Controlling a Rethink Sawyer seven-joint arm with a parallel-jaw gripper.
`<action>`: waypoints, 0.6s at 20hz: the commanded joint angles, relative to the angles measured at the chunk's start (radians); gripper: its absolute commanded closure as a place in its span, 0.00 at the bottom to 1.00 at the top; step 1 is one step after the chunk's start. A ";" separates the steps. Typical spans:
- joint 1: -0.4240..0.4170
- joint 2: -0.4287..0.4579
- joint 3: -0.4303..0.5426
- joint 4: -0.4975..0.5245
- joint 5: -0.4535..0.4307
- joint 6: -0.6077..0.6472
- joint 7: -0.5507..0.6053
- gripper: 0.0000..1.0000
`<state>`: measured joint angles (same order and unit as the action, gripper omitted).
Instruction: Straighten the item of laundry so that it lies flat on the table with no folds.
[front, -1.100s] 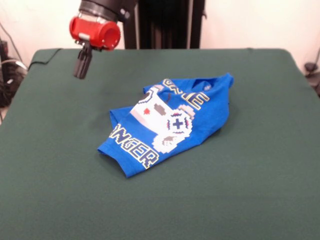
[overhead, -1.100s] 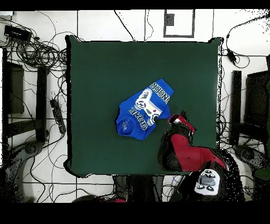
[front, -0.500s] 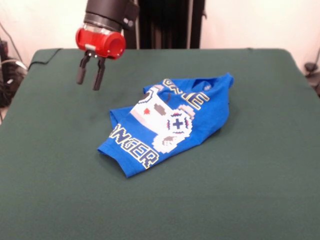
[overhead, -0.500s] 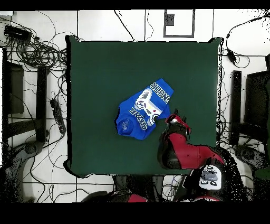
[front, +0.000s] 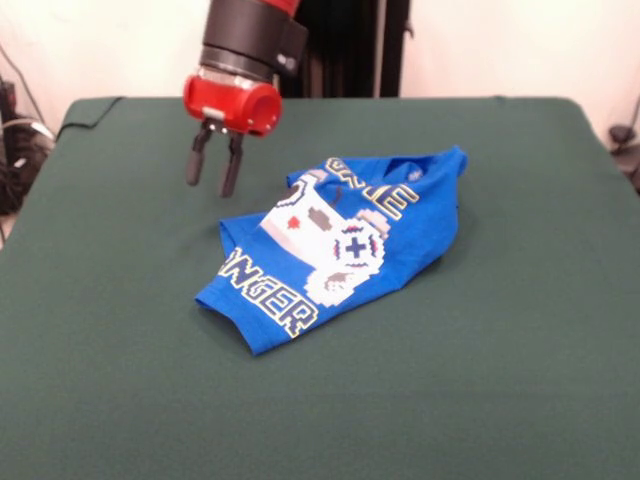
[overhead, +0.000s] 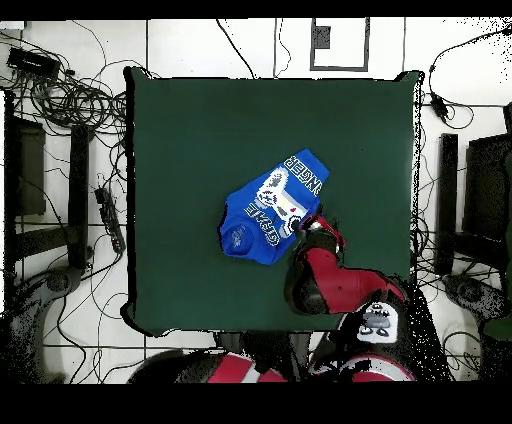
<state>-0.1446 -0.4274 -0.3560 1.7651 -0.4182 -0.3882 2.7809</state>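
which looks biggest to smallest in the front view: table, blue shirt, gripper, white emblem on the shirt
1. table
2. blue shirt
3. and 4. white emblem and gripper: too alike to rank, and the gripper hangs above the table at a different depth, so its look is unsure.

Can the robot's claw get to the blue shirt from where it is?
Probably yes. The gripper hangs open just beside the shirt, with only bare table between them.

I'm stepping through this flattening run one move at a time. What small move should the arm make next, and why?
Probably lower the hand onto the nearest edge of the shirt. The blue shirt lies bunched and folded over itself on the green table, its lettering partly hidden, and the hand hangs open above the cloth just beside that edge, holding nothing, so a grip on the fabric seems to come first.
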 joint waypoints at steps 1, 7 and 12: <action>0.061 0.144 0.117 -0.019 0.116 -0.031 0.089 0.00; 0.047 0.198 0.138 -0.055 0.133 -0.054 0.083 0.00; 0.070 0.245 0.105 -0.079 0.178 -0.082 0.071 0.00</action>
<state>-0.1120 -0.2829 -0.3518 1.7552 -0.3328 -0.4178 2.7807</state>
